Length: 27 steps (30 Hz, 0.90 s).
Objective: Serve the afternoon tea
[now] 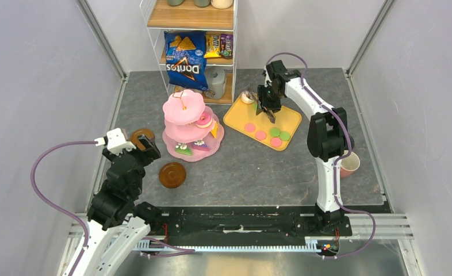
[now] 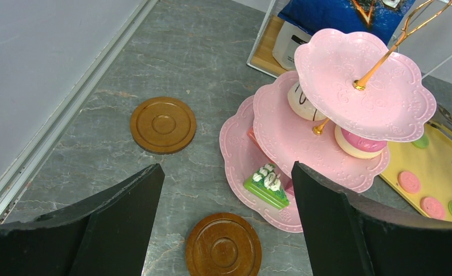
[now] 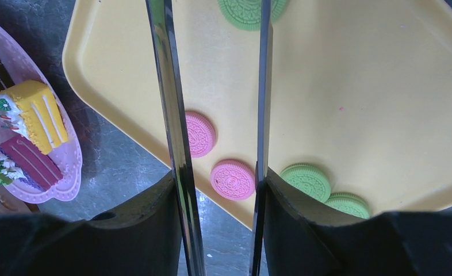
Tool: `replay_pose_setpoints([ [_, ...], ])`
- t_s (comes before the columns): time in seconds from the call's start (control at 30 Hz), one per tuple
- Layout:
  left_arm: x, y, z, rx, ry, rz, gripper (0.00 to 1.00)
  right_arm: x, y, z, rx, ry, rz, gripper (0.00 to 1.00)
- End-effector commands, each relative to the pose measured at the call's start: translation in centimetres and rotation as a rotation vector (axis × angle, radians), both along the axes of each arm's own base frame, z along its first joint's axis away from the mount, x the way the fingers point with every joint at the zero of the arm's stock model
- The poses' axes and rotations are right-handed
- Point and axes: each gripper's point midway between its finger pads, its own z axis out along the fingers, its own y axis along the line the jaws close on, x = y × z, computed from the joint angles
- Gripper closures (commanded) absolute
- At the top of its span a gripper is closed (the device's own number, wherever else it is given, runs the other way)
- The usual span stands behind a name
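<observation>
Right of the pink stand (image 1: 189,123) in the top view, macarons lie flat on the yellow tray (image 1: 236,118). My right wrist cam shows two pink macarons (image 3: 232,179) and two green macarons (image 3: 306,181) near one tray edge. One more green is cut off by the frame top.

Hidden or unclear:
- The stand's top tier covers part of both donuts (image 2: 362,144) on the middle tier.
- A small white donut on the tray's back corner nearest the stand is out of my right wrist cam's view.
- The pink mug (image 1: 350,164), well right of the stand, is half behind my right arm.
- Of the two brown saucers (image 2: 163,124) left of the stand, the top view shows one partly under my left arm.

Orientation:
- The stand is upright.
- The tray's long axis runs diagonally away from the stand.
- On the bottom tier, a yellow cake slice (image 3: 37,118) and a pink cake slice (image 3: 31,164) lie side by side with long axes roughly parallel.
- A green cake slice (image 2: 265,185) sits by the tier rim.

My right gripper (image 3: 218,181) is clamped on the metal tongs (image 3: 175,126) above the tray. The tong arms run straight out from my fingers, near parallel. Their tips are cut off, so I can't tell if they hold anything.

My left gripper (image 2: 225,169) is spread wide with nothing between the fingers. It hovers left of the stand, above the saucers.
</observation>
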Motion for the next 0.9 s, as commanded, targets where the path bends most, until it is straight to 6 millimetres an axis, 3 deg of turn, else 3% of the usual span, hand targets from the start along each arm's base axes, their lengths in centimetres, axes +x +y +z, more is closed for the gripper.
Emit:
replay_pose_setpoints([
  [0.0,0.4,-0.3,0.6,-0.032,-0.030,-0.003,0.10,0.9,-0.1,1.3,0.017,-0.019,-0.007,0.47],
  [0.2,0.4,-0.4,0.6,-0.031,-0.028,-0.005,0.10,0.5,0.3,0.8,0.038,0.024,0.013,0.51],
  [0.37,0.5,-0.4,0.5,-0.030,-0.024,-0.005,0.10,-0.8,0.6,1.7,0.063,0.049,0.044,0.54],
  [0.87,0.5,-0.4,0.5,-0.031,-0.027,-0.006,0.10,-8.0,0.6,4.7,0.050,0.059,0.151,0.53],
])
